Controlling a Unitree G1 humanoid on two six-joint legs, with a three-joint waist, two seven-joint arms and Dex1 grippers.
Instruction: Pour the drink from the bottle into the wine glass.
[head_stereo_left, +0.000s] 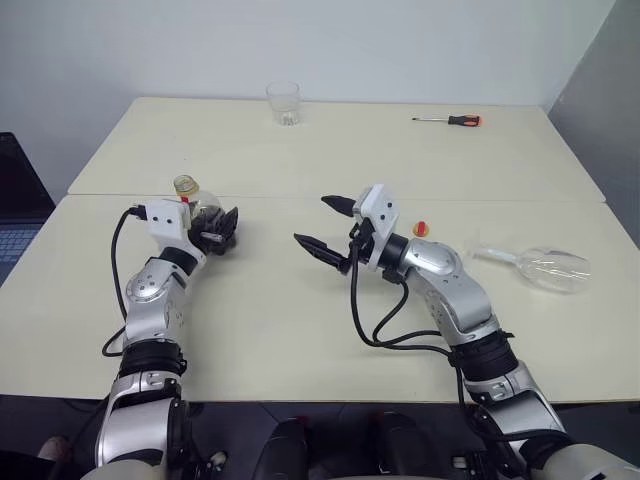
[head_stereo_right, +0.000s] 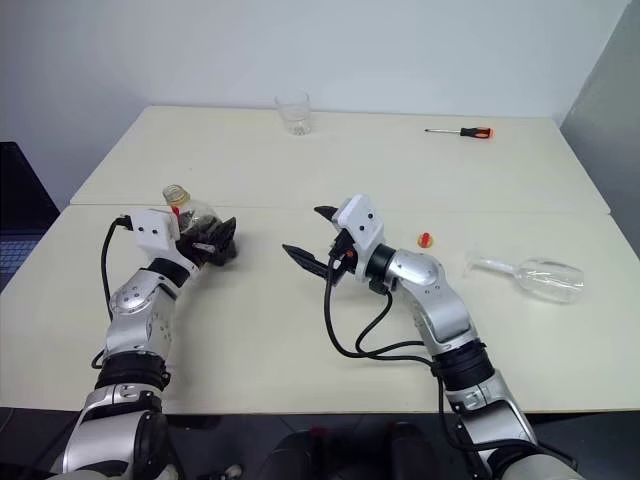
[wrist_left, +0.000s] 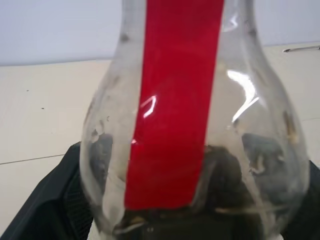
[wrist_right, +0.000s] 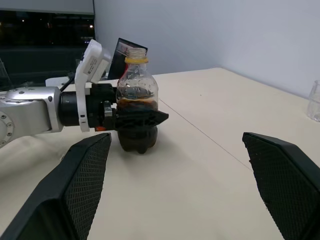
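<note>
Bottle (wrist_right: 137, 102) stands uncapped on the counter (head_stereo_left: 300, 320), lower body hidden by the left end effector (wrist_right: 142, 119) flanking it — grip unclear; right end effector (head_stereo_left: 322, 226) wide, wine glass (head_stereo_left: 540, 265) toppled.

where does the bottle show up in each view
Left eye view: bottle at mid-left, on the table between the left gripper's fingers.
Right eye view: bottle at mid-left.
Left wrist view: bottle close up, red stripe down it.
Right wrist view: bottle left of centre, uncapped.
Shared landmark: the left gripper around it.
</note>
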